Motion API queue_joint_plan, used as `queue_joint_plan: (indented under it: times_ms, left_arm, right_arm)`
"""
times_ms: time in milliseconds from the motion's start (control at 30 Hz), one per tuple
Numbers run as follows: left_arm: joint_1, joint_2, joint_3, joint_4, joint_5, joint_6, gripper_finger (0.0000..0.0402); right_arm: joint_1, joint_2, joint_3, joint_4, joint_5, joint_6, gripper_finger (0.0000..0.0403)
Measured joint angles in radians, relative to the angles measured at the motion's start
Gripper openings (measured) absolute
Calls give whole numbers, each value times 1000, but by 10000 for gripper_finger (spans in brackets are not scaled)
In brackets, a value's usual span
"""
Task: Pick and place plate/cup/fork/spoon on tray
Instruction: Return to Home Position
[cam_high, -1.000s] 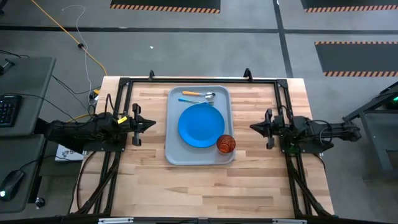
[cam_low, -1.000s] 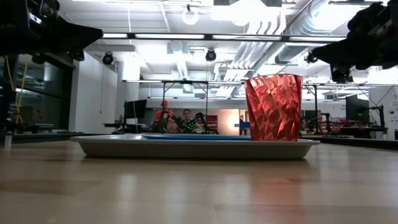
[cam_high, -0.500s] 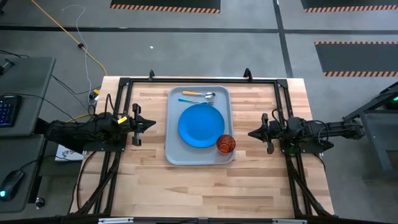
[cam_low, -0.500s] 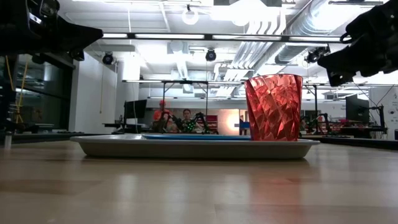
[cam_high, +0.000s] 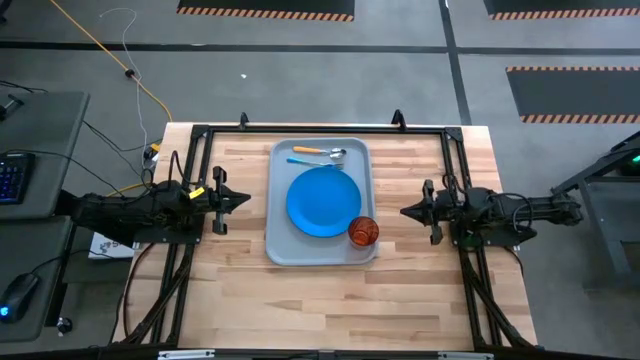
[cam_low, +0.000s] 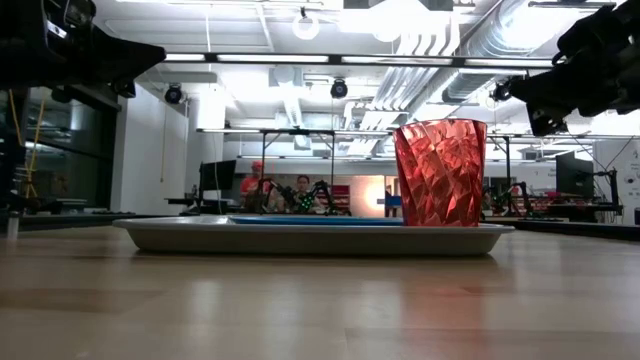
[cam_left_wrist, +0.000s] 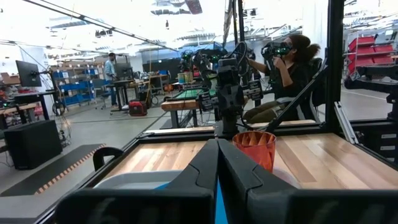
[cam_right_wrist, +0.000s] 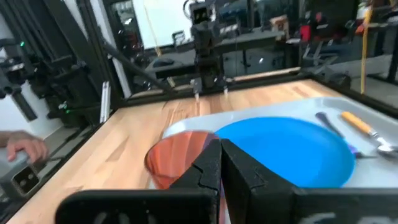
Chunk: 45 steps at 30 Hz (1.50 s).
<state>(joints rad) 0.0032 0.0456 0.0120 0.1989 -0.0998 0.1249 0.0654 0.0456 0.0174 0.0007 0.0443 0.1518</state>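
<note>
On the tray (cam_high: 280, 246) sit plate (cam_high: 322, 201), cup (cam_high: 363, 231), fork (cam_high: 305, 161) and spoon (cam_high: 318, 152): placement appears complete. Left gripper (cam_high: 240, 199) and right gripper (cam_high: 408, 211), fingers closed and empty, flank it.

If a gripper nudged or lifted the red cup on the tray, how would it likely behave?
The cup looks like thin translucent plastic, so it is probably light and easily shoved. It stands upright, narrowing toward its base, so a high push may tip it. Its faceted wall should aid grip, yet might flex under a squeeze.

Bright, even light from overhead; glare above; faint shadows.
</note>
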Motion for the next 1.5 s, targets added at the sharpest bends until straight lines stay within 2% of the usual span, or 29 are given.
queue_joint_plan:
  times_ms: [367, 1500]
  left_arm:
    - [0, 0, 0, 0, 0, 0, 0]
    - [0, 0, 0, 0, 0, 0, 0]
  right_arm:
    - [0, -43, 0, 11, 63, -22, 0]
    - [1, -37, 0, 7, 43, -21, 0]
